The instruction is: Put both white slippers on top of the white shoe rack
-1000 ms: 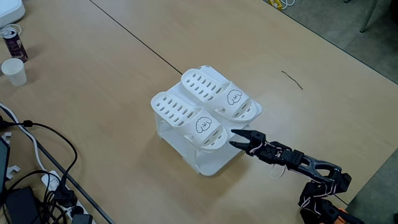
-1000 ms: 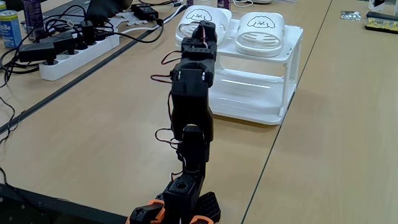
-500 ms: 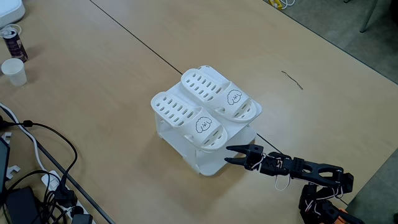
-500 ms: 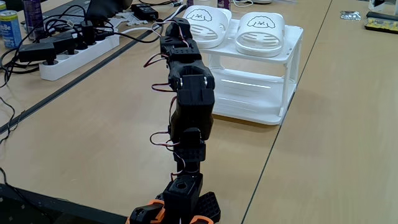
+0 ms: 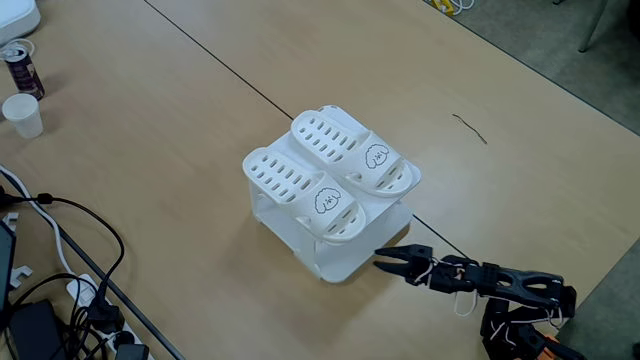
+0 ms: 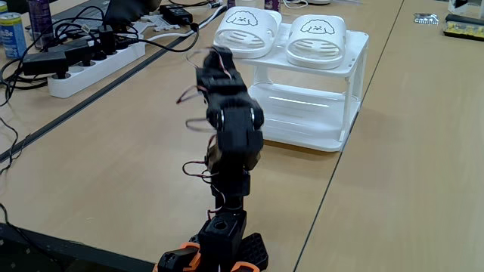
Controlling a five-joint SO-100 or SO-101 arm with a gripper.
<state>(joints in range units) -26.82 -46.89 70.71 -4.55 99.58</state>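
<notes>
slippers (image 5: 330, 175): both on rack (image 5: 330, 262) top | hand (image 5: 383, 262): slightly open, empty, beside rack

- The black arm (image 5: 500, 278) is stretched low and nearly level from its base.
- The gripper (image 5: 383, 262) is seen with its jaws slightly parted, nothing held between them.
- In the other fixed view, the gripper (image 6: 215, 54) is blurred.
</notes>
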